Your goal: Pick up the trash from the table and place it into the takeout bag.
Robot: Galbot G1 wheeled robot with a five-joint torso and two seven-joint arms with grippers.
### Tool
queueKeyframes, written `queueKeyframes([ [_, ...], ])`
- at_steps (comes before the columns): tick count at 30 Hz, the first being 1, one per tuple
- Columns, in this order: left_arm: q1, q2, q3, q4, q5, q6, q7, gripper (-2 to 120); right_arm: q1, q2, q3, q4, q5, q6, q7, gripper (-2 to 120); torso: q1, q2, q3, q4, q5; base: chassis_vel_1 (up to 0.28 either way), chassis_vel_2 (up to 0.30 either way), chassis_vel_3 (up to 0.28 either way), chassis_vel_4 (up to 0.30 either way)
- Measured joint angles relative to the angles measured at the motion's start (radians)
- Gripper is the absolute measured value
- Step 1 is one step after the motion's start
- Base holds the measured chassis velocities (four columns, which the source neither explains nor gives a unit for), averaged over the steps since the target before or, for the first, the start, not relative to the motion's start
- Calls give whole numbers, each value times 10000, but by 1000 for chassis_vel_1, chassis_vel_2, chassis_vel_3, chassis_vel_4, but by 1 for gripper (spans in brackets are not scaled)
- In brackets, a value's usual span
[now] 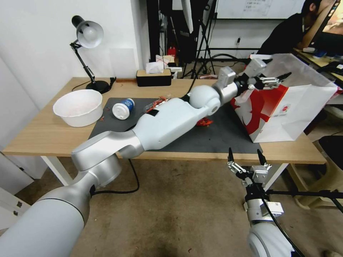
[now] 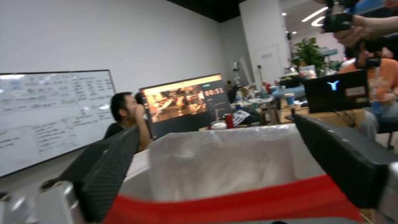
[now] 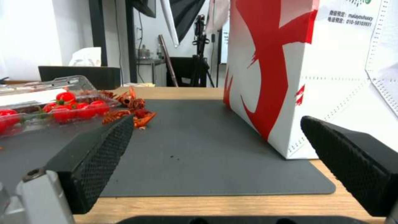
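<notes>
On the table [image 1: 43, 135] the takeout bag [image 1: 286, 114] stands at the mat's far right, the left gripper [image 1: 271, 80] over its mouth with jaws spread and empty, so lift clear of the rim toward the blue-white cup [image 1: 123, 108]; right gripper [image 1: 246, 157] waits open below the edge

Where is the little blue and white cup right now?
In the head view the cup lies tipped on its side on the grey mat, left part, beside the big white bowl.

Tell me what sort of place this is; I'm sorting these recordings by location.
Most likely an office or lab workspace: a written-on whiteboard, a monitor with a person seated at it, and tripod stands behind the light-wood table.
</notes>
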Motion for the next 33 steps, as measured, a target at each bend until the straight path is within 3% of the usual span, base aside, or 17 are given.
queueKeyframes([
  [12,1664,2672,-1416,-1982,203,237,-320,100,-43,-4,-19,42,5,-1,5,100,1,0,0,3,-6,0,0,0,0],
  [13,1664,2672,-1416,-1982,203,237,-320,100,-43,-4,-19,42,5,-1,5,100,1,0,0,3,-6,0,0,0,0],
  [16,2452,3472,-2057,-2708,311,309,-432,100,-97,-7,-20,45,4,-1,1,100,0,0,0,3,-4,0,0,0,0],
  [21,3278,4038,-2805,-3461,509,447,-717,100,-136,-6,-24,57,4,1,-1,100,0,1,0,1,-1,0,0,0,0],
  [27,4886,5005,-3986,-4599,967,584,-1139,100,-192,27,-32,70,-4,11,-3,100,0,1,-1,1,-3,0,0,0,0],
  [29,5967,5420,-4636,-5195,1249,588,-1284,100,-207,44,-36,80,-10,17,-4,100,0,2,-1,2,-3,0,0,0,0],
  [33,7214,5730,-5585,-5879,1577,599,-1491,100,-232,43,-46,95,-16,21,-3,100,0,3,-1,1,0,0,0,0,0],
])
